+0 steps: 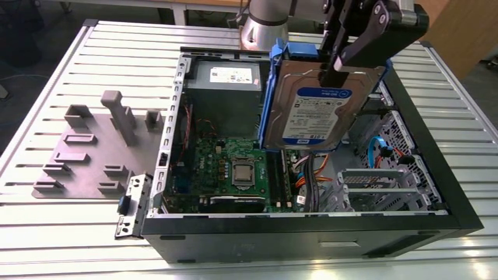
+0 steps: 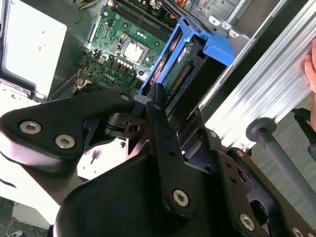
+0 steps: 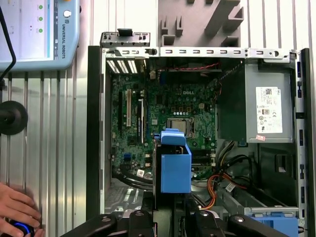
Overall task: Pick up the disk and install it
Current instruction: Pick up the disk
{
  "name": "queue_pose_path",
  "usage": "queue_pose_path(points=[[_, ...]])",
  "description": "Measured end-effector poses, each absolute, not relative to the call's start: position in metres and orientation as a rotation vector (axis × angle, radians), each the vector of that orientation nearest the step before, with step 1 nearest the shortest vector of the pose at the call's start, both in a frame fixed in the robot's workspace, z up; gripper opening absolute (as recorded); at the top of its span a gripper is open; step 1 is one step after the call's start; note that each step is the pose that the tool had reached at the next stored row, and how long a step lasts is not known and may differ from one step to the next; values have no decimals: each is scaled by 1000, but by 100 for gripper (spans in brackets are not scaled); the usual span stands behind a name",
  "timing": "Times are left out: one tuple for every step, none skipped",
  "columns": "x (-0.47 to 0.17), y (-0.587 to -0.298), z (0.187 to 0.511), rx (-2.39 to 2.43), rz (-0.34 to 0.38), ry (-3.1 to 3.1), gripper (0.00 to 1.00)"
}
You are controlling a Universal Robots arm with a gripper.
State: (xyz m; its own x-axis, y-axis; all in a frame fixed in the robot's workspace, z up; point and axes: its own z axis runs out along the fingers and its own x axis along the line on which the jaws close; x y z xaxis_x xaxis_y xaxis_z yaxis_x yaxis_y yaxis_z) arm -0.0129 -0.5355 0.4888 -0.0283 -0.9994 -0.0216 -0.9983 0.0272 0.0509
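The disk (image 1: 311, 114), a silver hard drive with a white-and-blue label in a blue plastic carrier, hangs upright on edge above the open computer case (image 1: 311, 233). My gripper (image 1: 340, 65) is shut on its upper edge, black fingers on either side of the drive. In the exterior view the disk is over the middle of the case, between the motherboard (image 1: 233, 169) and the metal drive cage (image 1: 381, 186). Both wrist views look down along the blue carrier (image 2: 197, 47) (image 3: 175, 165) held in the gripper (image 2: 170, 106) (image 3: 175, 210), with the motherboard (image 3: 158, 118) below.
A grey power supply box (image 1: 225, 79) with a white sticker fills the case's far corner. Orange and blue cables (image 1: 311, 175) lie beside the cage. A grey fixture plate (image 1: 86, 151) sits on the slatted table at the exterior view's left. A person's hand (image 3: 15, 210) rests near a pendant (image 3: 39, 29).
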Motion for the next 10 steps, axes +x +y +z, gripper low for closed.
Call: queue_pose_path(points=[[-11,-536,489,2176,-81,-2237,35],[-9,-536,489,2176,-81,-2237,35],[-6,-536,489,2176,-81,-2237,35],[-4,-536,489,2176,-81,-2237,35],[-1,-535,489,2176,-81,-2237,35],[2,-536,489,2176,-81,-2237,35],[3,-535,489,2176,-81,-2237,35],[5,-535,489,2176,-80,-2237,35],[5,-536,489,2176,-81,-2237,35],[6,-536,489,2176,-80,-2237,35]])
